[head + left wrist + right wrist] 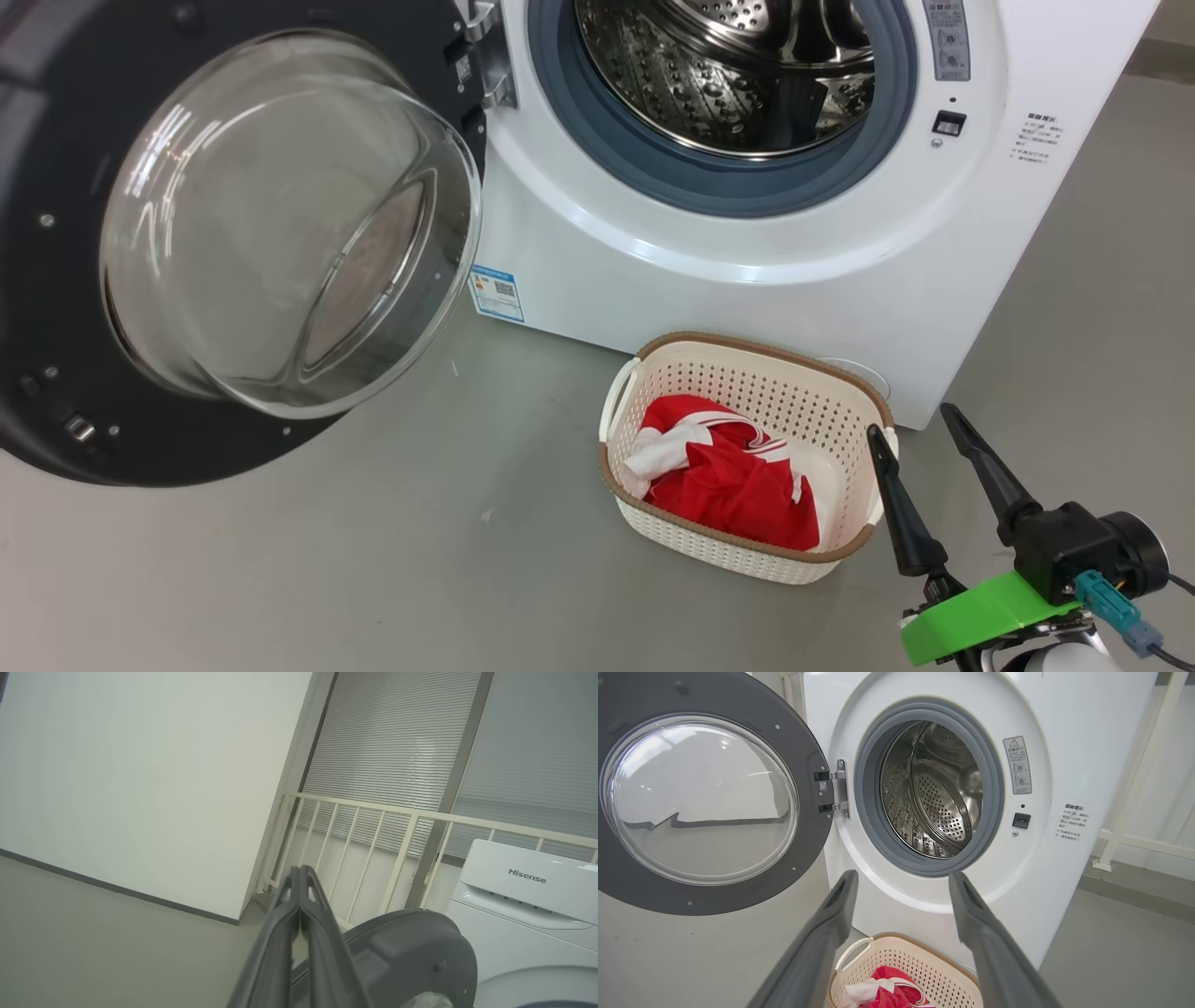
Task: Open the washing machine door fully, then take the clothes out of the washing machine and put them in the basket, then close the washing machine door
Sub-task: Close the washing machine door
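Your left gripper [300,871] has its two fingers pressed together tip to tip, aimed toward a white railing [364,812]. In the left wrist view they overlap the dark edge of the washing machine door [56,401], so you cannot tell whether they touch it. Your right gripper [910,419] stands spread wide just right of the basket [747,378], with one fingertip crossing the basket's rim in the head view; contact is unclear.

The door hangs wide open left of the washing machine [709,280], its top and left side cut off by the frame. The drum [728,84] is also cropped at the top. The clothes [738,481] lie bunched in the basket on the floor [373,560], just before the machine; you cannot count the garments. The blue label [495,292] is too small to read.
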